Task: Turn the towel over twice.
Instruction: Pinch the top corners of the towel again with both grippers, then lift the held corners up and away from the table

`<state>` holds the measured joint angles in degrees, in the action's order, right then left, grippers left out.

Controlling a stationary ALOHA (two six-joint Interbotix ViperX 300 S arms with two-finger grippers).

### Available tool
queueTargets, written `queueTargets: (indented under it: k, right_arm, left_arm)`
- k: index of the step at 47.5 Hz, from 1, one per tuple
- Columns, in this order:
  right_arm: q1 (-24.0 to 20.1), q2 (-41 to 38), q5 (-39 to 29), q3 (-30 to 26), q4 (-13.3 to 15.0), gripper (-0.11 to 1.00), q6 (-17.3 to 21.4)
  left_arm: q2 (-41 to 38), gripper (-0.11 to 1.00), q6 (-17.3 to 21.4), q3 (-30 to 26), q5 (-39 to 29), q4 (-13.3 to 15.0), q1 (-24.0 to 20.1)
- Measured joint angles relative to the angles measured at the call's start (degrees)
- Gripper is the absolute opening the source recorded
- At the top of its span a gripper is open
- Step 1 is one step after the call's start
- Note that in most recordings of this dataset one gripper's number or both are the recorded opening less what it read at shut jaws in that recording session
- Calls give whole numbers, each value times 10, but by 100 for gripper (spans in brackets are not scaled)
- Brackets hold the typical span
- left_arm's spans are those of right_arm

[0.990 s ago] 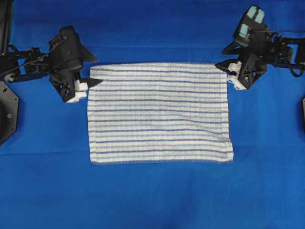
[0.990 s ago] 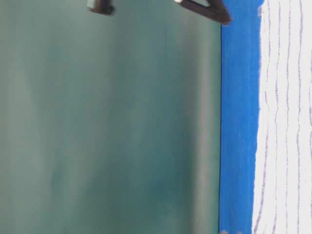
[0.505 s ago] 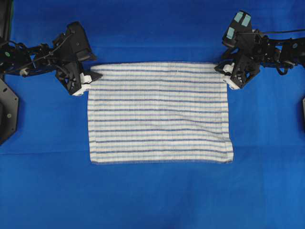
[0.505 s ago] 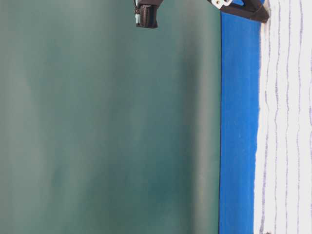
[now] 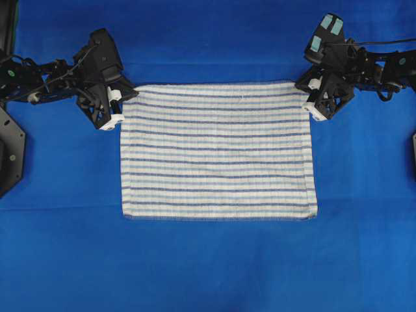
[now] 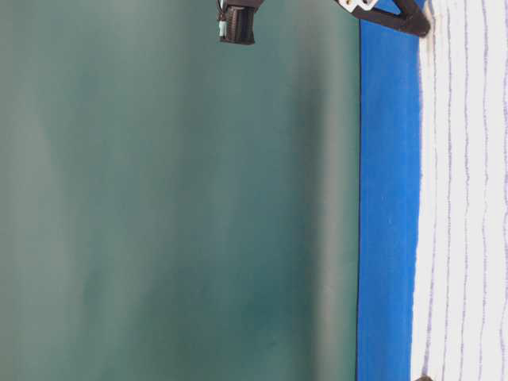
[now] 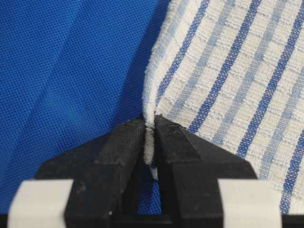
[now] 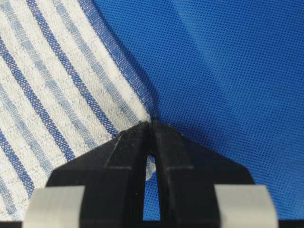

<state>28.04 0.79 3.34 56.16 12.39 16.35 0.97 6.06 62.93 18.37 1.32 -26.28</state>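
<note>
The white towel (image 5: 218,149) with thin blue stripes lies flat on the blue cloth, long side running left to right. My left gripper (image 5: 122,99) is shut on its far left corner. In the left wrist view the towel (image 7: 228,71) edge stands pinched upright between the black fingertips of that gripper (image 7: 149,124). My right gripper (image 5: 308,91) is shut on the far right corner. In the right wrist view the towel (image 8: 47,95) ends in a corner nipped at the tips of that gripper (image 8: 151,124). At table level the right gripper (image 6: 417,24) touches the towel (image 6: 468,198) edge.
A solid blue cloth (image 5: 208,260) covers the table all round the towel, with wide room in front of it and behind it. Dark arm bases (image 5: 10,149) stand at the left and right edges. A green wall (image 6: 175,198) rises behind.
Both grippers have gone from open to shut on the towel's far corners. The far edge has been drawn slightly away and the towel lies smoother.
</note>
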Motion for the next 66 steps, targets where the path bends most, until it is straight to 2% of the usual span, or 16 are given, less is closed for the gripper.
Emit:
queueTargets:
  k: [15,27,34,53,66]
  right_arm:
    - [31,29,-1,-11,0,6,-1]
    - [93,84,-2,-38,2,6,-1]
    - [120,110,-4,-66,14,6,-8]
    - [130,177,-63,-148,50,6,-12]
    - [130,225,-83,-170,59,6,-12]
  left_arm:
    - [47,4,2,-7,-9,0,-2]
    - [122,4,2,-28,-13,0,-50]
    - [163,4,4,-45,-13,0,-81]
    - [215,4,11,-88,3,0,-112]
    - [238,4,26,-93,41,0,-113]
